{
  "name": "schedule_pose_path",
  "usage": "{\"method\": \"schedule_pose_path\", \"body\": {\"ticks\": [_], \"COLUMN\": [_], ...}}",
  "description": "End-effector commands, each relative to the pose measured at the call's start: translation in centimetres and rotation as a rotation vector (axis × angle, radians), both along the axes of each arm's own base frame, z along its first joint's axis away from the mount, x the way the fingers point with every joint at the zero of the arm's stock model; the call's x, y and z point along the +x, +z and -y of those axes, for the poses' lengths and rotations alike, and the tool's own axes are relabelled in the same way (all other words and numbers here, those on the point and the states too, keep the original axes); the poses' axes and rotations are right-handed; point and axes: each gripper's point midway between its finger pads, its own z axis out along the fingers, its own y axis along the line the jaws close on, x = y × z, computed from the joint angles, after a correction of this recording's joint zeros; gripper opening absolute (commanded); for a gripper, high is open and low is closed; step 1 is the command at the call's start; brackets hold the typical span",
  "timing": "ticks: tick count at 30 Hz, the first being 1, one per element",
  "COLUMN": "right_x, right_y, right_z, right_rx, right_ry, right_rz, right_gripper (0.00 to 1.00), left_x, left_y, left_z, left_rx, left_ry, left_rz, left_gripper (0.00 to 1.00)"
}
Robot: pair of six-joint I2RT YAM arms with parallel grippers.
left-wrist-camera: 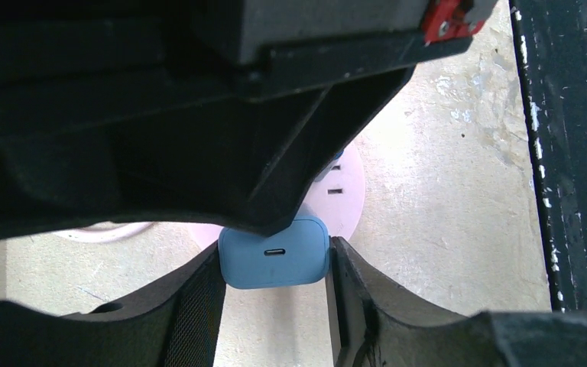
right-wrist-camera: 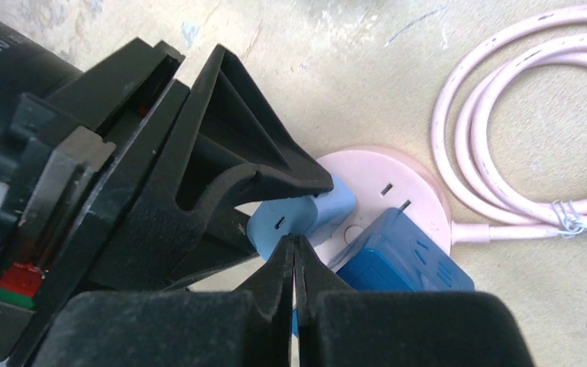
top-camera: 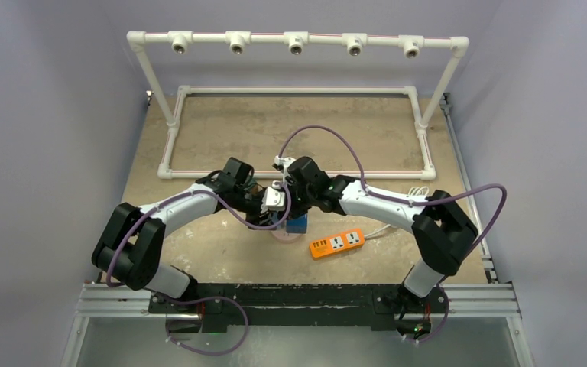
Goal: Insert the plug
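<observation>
A light blue plug [left-wrist-camera: 275, 256] with a small slot in its face sits between the fingers of my left gripper [left-wrist-camera: 274, 264], which is shut on its two sides. Under the plug lies a round pink socket hub [right-wrist-camera: 386, 172], and the plug [right-wrist-camera: 306, 214] rests at the hub's edge. My right gripper [right-wrist-camera: 296, 241] is shut with nothing in it, its tips touching the plug's face. In the top view both grippers meet over the hub, left gripper [top-camera: 274, 200] beside right gripper [top-camera: 292, 197]. The plug's prongs are hidden.
A dark blue cube adapter [right-wrist-camera: 405, 260] sits in the hub beside the plug. A coiled pink cable [right-wrist-camera: 504, 153] runs off to the back. An orange power strip [top-camera: 337, 243] lies to the right. A white pipe frame [top-camera: 298, 42] stands at the back.
</observation>
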Motion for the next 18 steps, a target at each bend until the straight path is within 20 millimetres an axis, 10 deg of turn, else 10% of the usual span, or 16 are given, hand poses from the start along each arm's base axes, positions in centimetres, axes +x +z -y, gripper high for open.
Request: {"method": "schedule_pose_path", "body": {"ticks": [1,10,18], "right_x": [1.2,1.8,1.7], "right_y": [1.1,5.8,7.4], "right_z": [0.1,-0.2,2.5], "right_rx": [0.039,0.166,0.141], "right_ry": [-0.076,-0.101,-0.157], "right_rz": [0.071,0.083,0.11], "right_gripper": [0.0,0.0,0.44], "left_x": [-0.3,-0.4,-0.4], "left_y": [-1.9,-2.4,-2.7], "left_z": [-1.0,-0.7,-1.4], "left_rx": [0.117,0.174,0.239], "left_ry": [-0.002,-0.045,-0.045], "left_rz": [0.013,0.038,0.039], "left_gripper": [0.44,0.44,0.43]}}
